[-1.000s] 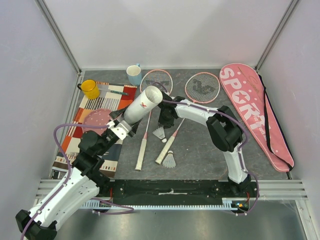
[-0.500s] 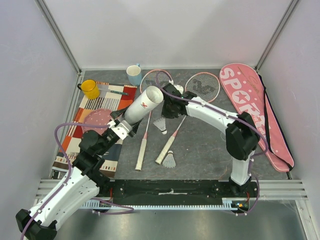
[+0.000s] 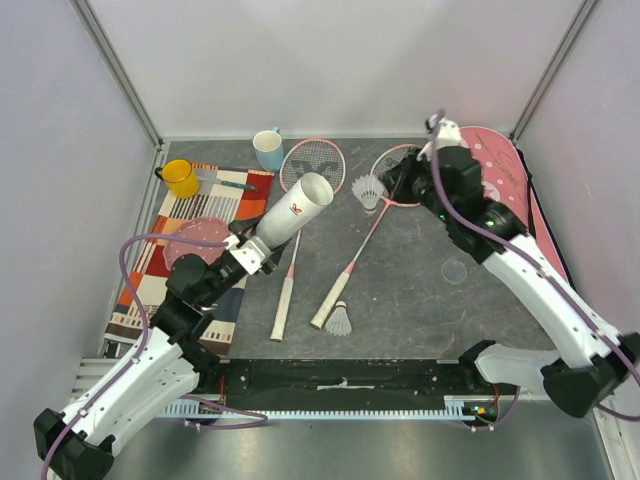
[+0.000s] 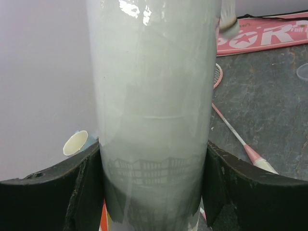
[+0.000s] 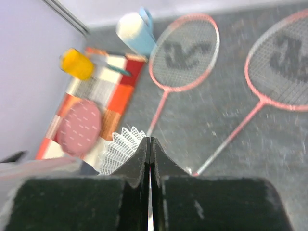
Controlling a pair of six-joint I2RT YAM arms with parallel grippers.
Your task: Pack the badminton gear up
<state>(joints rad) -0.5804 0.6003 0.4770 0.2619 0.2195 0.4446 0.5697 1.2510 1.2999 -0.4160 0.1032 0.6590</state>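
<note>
1. Left gripper [image 3: 247, 255] is spread wide, clamping the white tube [image 3: 293, 210], which slants toward 1 o'clock above the worktop [image 3: 400, 290].
2. Right gripper [image 5: 149, 142] is pinched fully together on a shuttlecock [image 5: 120, 147] at its 9 o'clock.

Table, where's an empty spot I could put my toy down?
The biggest bare patch of table lies between the right racket's handle and the pink bag, with only a small clear disc on it, though the right arm hangs over part. The left side is crowded: striped mat, yellow mug, blue mug, pink plate and the other racket.
</note>
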